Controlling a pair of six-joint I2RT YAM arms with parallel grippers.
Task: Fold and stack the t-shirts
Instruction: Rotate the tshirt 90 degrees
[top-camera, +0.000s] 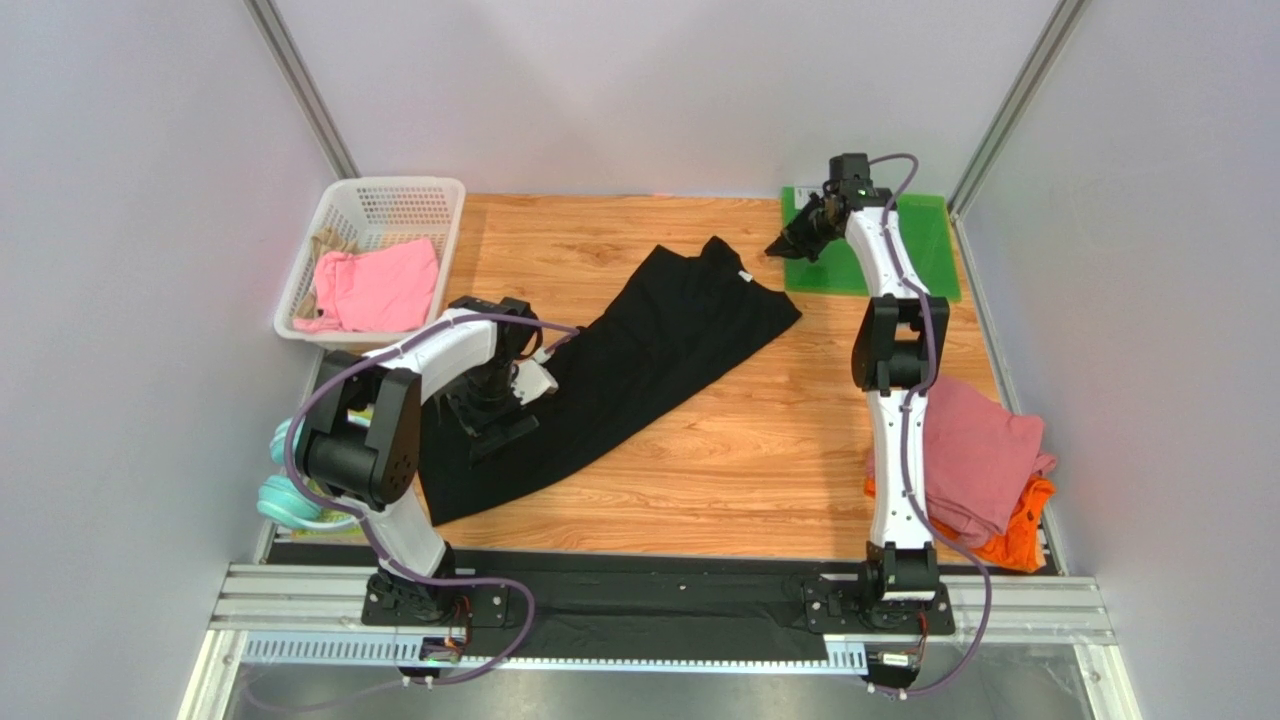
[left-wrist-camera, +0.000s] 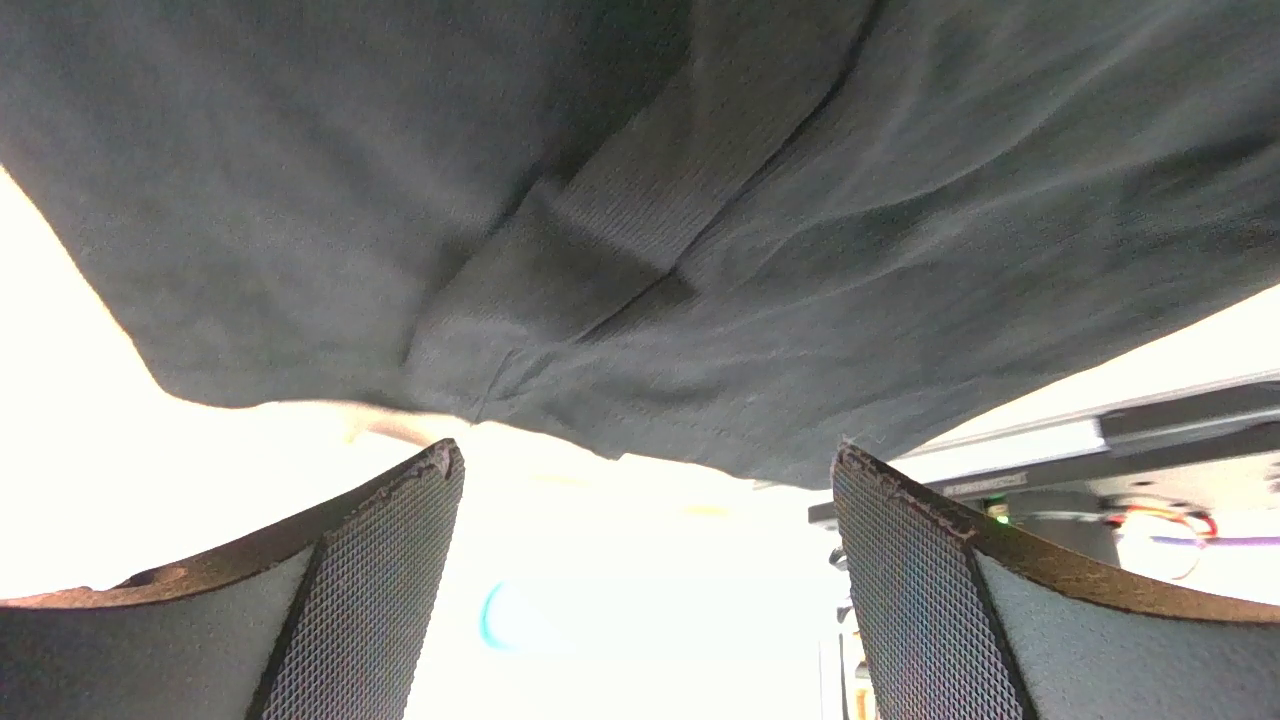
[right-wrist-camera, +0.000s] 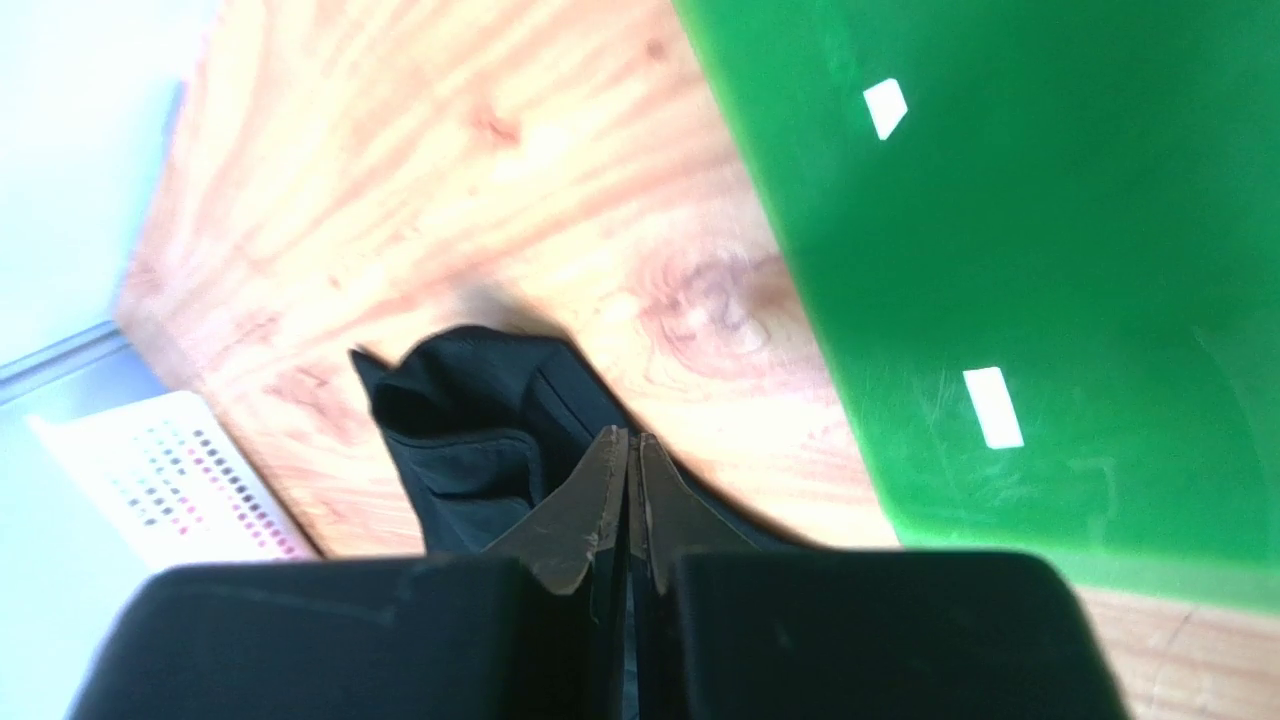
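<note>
Lying diagonally across the wooden table (top-camera: 781, 435), the black t-shirt (top-camera: 661, 353) runs from the near-left edge toward the middle of the far edge. It is spread flat in a long strip. Its far end, where a small white tag shows, stops short of the green mat (top-camera: 917, 255) in the far-right corner.

The left gripper (top-camera: 504, 413) sits over the near-left part of the black t-shirt. In the left wrist view its jaws stand wide apart. The two mesh-faced fingers (left-wrist-camera: 376, 570) frame bare space, and the black cloth with its stitched seam fills the view beyond them. No cloth lies between the fingers.

The right gripper (top-camera: 792, 240) is above the far edge of the table, beside the left edge of the green mat. In the right wrist view its fingertips are pressed together, with nothing visible between them. The far end of the black t-shirt lies on the wood beyond the tips.

A dusty-pink t-shirt (top-camera: 977, 450) lies on top of an orange t-shirt (top-camera: 1014, 540) at the near-right edge of the table. A white basket (top-camera: 376, 195) in the far-left corner holds a bright pink garment (top-camera: 376, 285).
</note>
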